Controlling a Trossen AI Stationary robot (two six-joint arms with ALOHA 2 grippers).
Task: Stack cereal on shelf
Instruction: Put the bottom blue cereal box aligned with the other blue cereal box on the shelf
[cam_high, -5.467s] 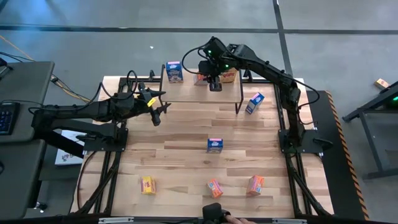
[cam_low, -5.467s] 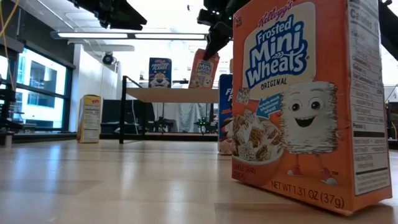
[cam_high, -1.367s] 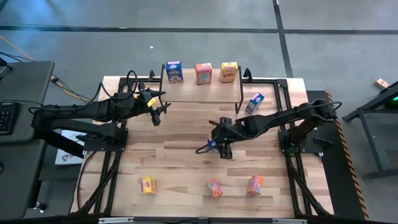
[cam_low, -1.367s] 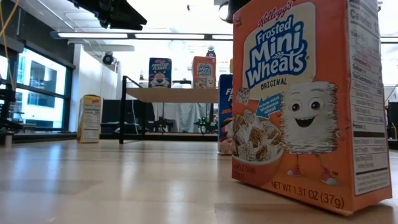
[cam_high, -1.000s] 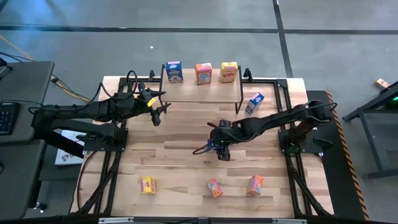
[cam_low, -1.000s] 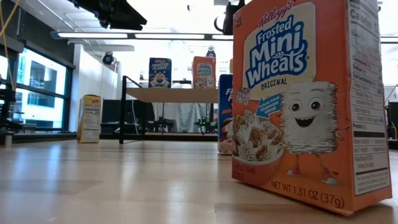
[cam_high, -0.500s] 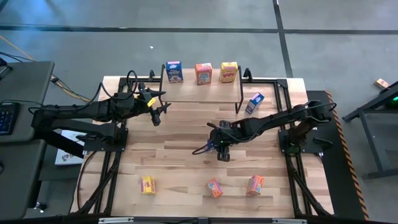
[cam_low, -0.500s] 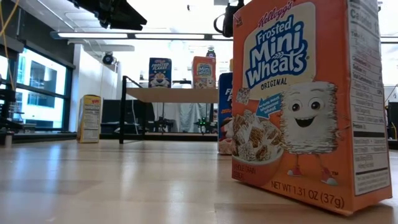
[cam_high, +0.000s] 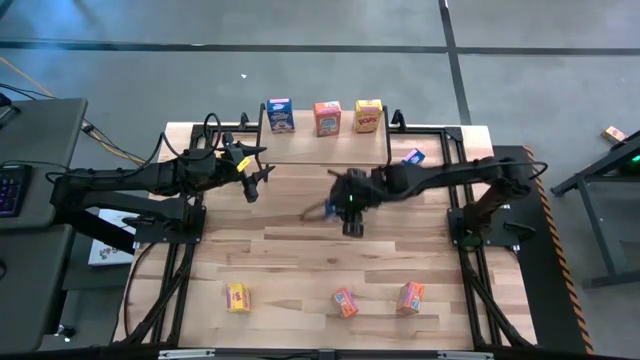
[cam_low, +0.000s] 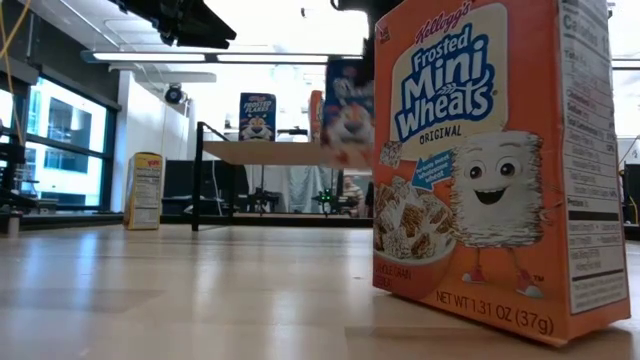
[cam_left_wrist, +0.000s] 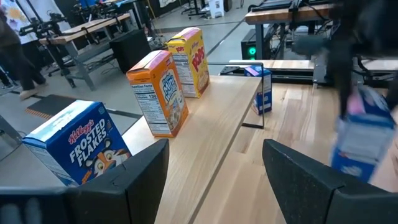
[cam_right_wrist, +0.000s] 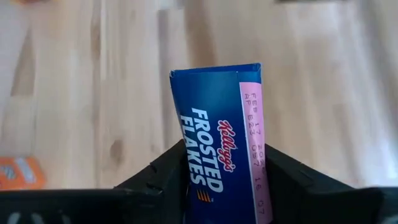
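Right gripper (cam_right_wrist: 224, 171) now clamps a blue cereal box (cam_right_wrist: 221, 127), lifted off the table.
It hangs just before the shelf (cam_high: 325, 147), where three boxes already stand; a fourth placement looks imminent.

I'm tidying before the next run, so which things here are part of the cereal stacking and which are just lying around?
Job: shelf; three boxes on it; blue box in the right tool; four loose boxes on the table.
Lying about: keyboard; small item on the floor.
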